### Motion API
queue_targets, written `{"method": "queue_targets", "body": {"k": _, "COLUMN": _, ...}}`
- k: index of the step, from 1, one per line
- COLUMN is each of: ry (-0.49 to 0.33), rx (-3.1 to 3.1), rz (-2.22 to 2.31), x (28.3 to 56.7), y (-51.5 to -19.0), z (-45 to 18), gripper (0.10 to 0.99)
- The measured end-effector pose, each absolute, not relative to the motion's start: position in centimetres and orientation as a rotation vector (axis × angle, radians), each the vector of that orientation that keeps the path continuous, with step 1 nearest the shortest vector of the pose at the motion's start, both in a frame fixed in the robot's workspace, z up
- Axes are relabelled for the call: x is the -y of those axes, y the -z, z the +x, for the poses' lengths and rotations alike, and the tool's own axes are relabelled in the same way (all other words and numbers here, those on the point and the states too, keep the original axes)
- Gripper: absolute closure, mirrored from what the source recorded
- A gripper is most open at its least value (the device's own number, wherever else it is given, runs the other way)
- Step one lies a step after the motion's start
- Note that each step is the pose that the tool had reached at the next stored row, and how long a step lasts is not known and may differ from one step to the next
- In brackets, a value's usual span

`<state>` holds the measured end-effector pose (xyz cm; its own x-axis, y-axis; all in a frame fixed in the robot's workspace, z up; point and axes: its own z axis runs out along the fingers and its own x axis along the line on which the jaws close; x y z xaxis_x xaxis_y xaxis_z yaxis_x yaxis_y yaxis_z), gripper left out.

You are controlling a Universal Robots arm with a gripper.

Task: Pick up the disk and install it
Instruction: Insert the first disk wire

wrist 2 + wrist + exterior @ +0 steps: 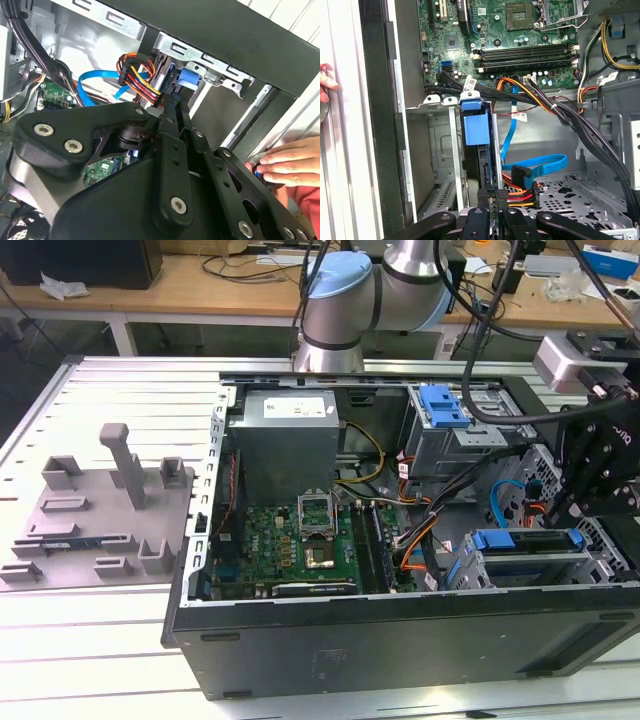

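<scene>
**Disk on edge in the drive cage, my hand on its end**

My hand [175,102] is drawn in to a narrow pinch on the near end of the disk [476,125]. The disk stands on edge in the drive cage [437,150] of the open computer case [400,640]. In the exterior view, its blue bracket lies along the cage top, to the right of the motherboard [290,540]. A blue data cable [540,162] runs just beside the disk. A person's fingers [287,160] hold a small dark thing beside the case.
</scene>
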<state>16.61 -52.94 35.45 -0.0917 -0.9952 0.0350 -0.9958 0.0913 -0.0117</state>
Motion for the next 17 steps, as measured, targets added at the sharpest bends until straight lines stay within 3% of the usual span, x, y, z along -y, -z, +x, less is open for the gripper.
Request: {"method": "queue_targets", "body": {"k": 17, "ry": -0.050, "rx": 2.307, "rz": 2.105, "x": 52.95, "y": -34.94, "z": 16.61, "gripper": 0.918}}
